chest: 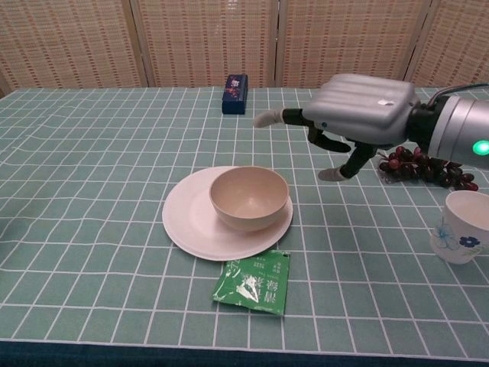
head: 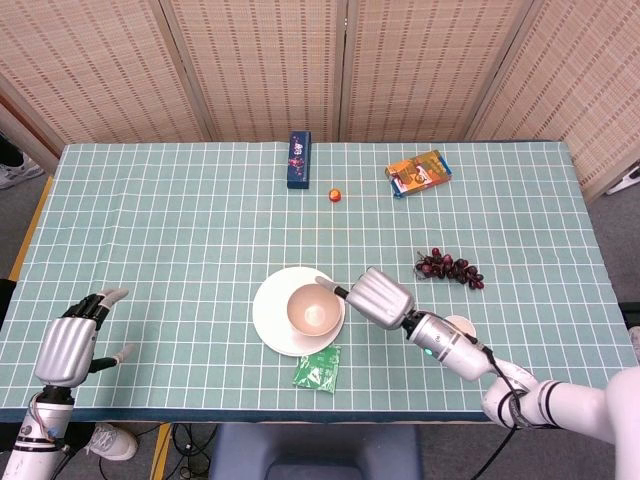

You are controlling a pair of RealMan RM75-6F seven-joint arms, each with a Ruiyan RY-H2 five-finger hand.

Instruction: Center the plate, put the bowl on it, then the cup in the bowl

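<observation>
1. Your left hand (head: 68,345) rests apart-fingered and empty at the near left edge.
2. The bowl (chest: 249,198) already sits on the plate (chest: 187,222); only the cup (chest: 460,226) remains.
3. Your right hand (chest: 359,121) hovers empty, fingers spread, with the cup at its four o'clock, well apart, and the bowl at seven.

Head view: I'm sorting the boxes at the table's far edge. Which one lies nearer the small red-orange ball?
The dark blue box, standing lengthwise just left of the small red-orange ball. The orange box lies farther off to the ball's right.
</observation>
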